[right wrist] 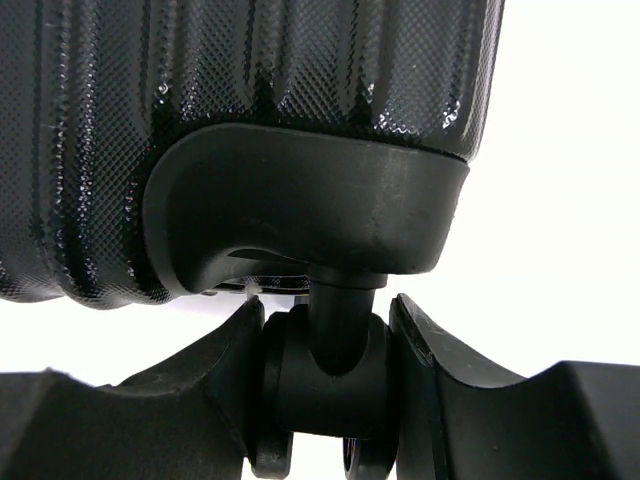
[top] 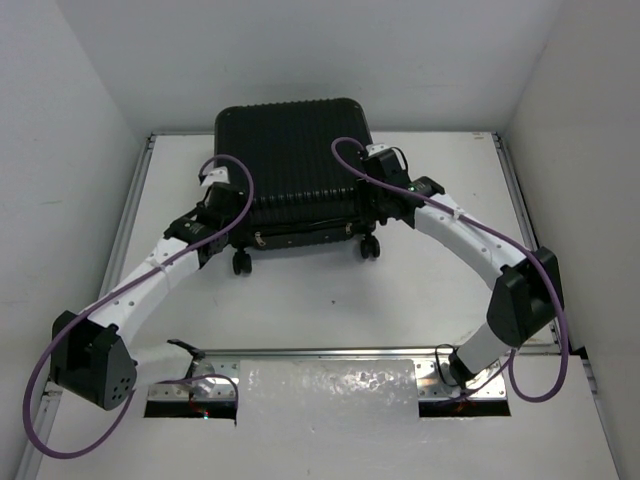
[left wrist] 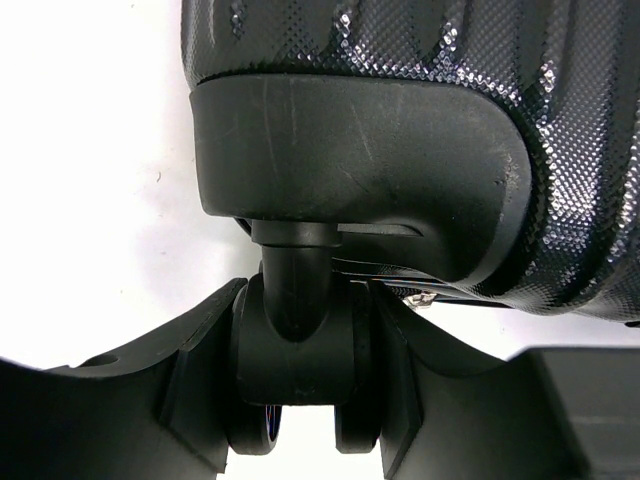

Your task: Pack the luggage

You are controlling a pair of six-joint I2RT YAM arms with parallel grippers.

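Lying at twelve o'clock on the white table [top: 330, 305], the black ribbed hard-shell suitcase [top: 290, 160] is clamped by its black caster wheels [left wrist: 300, 365]: left gripper [left wrist: 305, 330] at nine o'clock, right gripper [right wrist: 325, 325] at three.

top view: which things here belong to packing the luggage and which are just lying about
Job: luggage; left caster, clamped in left pincer; right caster, clamped in right pincer.
Not the job: table; purple cables.

White table [top: 330, 300], metal rails [top: 128, 215] along edges; plain white walls [top: 60, 120] on three sides; even, soft light.
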